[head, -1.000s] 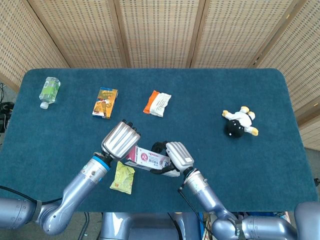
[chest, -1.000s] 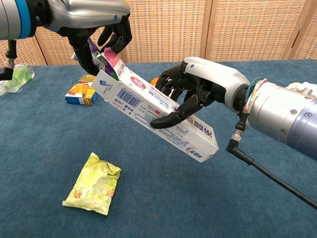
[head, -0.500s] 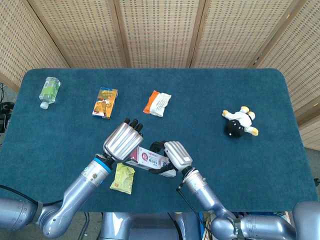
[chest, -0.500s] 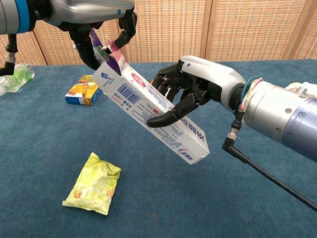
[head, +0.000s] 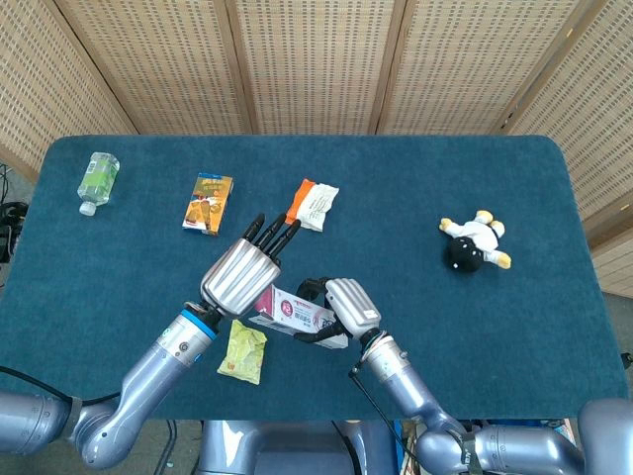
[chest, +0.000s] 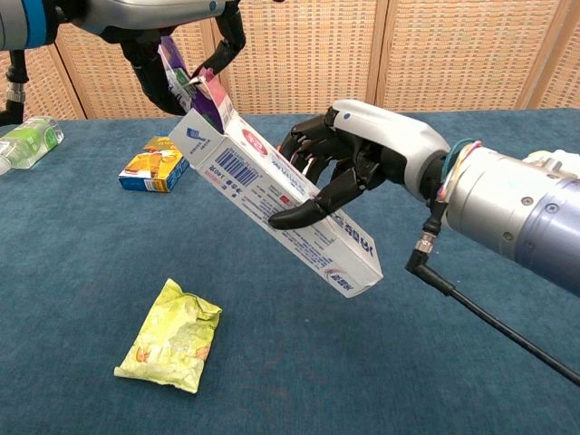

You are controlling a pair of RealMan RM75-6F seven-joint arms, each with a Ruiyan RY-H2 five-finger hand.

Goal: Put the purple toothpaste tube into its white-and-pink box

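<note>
Above blue counter, right hand grips tilted white-and-pink box, while left hand releases purple toothpaste tube at its open end.

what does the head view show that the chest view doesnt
Only the head view shows the orange-and-white packet and the whole black-and-white plush toy on the right of the blue table.

Only the chest view shows the box's barcode side, its open upper end, and the purple toothpaste tube that the left hand releases there.

Both show the right hand gripping the white-and-pink box off the table, the yellow-green packet, the orange carton and the green bottle.
</note>
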